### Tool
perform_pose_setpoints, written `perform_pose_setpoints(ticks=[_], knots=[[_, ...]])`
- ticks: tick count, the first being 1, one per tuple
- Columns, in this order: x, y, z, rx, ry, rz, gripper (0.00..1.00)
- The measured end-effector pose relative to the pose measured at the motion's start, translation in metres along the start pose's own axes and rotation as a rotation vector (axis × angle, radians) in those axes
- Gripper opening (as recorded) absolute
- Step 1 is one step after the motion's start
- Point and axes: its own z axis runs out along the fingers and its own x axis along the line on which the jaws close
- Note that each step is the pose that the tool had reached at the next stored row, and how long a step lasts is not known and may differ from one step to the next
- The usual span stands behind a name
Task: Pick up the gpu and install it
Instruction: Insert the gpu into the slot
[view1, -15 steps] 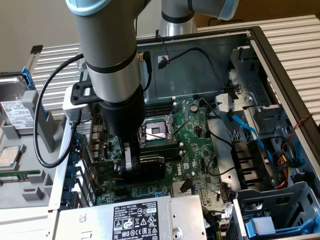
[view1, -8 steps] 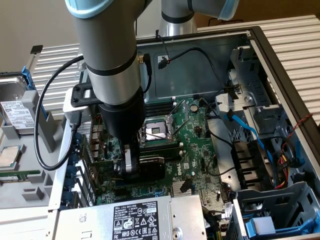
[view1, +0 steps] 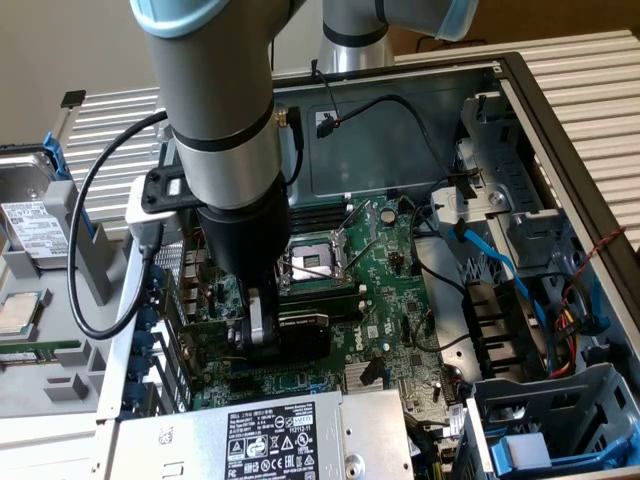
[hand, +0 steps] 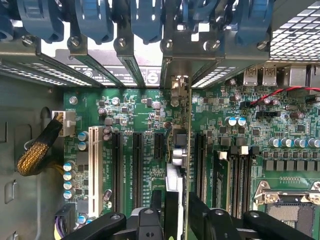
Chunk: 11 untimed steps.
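While seated: gpu (view1: 305, 330) stands edge-on in a motherboard (view1: 400, 280) slot, near the case's rear-bracket edge.
Tool (view1: 262, 338): jaws straddle the card; grip or release, cannot tell.
Handling: likely light, rigid, fragile; hold the shroud sides.

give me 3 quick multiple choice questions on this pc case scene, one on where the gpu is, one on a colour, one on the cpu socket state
1. Where is the gpu?
A. on the power supply
B. standing on edge over the motherboard, at the gripper
C. outside the case

2. What colour are the slot latches along the case's rear wall?
A. blue
B. red
C. yellow

3. What state is the cpu socket in?
A. covered by a cooler
B. holding a fan
C. uncovered, no cooler on it

Answers: 1 B, the wrist view shows the card edge-on between the fingers, above the slots. 2 A, the latches are blue plastic. 3 C, the socket's bare metal frame shows.
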Motion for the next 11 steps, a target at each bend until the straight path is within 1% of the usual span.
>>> perform_pose_setpoints(ticks=[3,4,5,7,8,11], knots=[[0.0000,0.0000,-0.0007,-0.0001,0.0000,0.000,0.34],[0.0000,0.0000,-0.0010,-0.0001,0.0001,0.000,0.36],[0.0000,0.0000,-0.0010,0.0001,-0.0002,0.000,0.42],[0.0000,0.0000,-0.0012,0.0001,-0.0002,0.000,0.42],[0.0000,0.0000,-0.0018,-0.0001,0.0001,0.000,0.48],[-0.0001,-0.0002,-0.0049,0.0000,-0.0001,0.000,0.48]])
